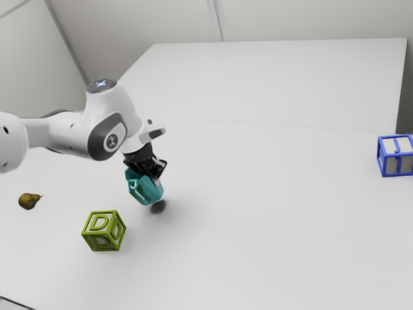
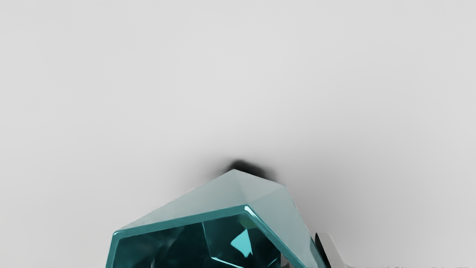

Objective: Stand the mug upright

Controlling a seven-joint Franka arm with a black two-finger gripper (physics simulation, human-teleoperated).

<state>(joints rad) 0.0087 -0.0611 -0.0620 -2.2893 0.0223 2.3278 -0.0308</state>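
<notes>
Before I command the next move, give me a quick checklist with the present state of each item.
1. End effector has the mug: ok, it looks shut on the mug's wall.
2. Mug upright: not ok, it is tilted.
3. Mug's lowest edge off the table: cannot tell, a dark shadow lies right by it.
4. Mug apart from the green block: ok, a gap shows in the exterior view.
5. Pear and blue block away from the mug: ok, both stand well apart from it.

Arm [image 1: 71, 134] outstretched – gripper [image 1: 155, 170] angled downward, fingers [image 2: 330, 248] clamped.
</notes>
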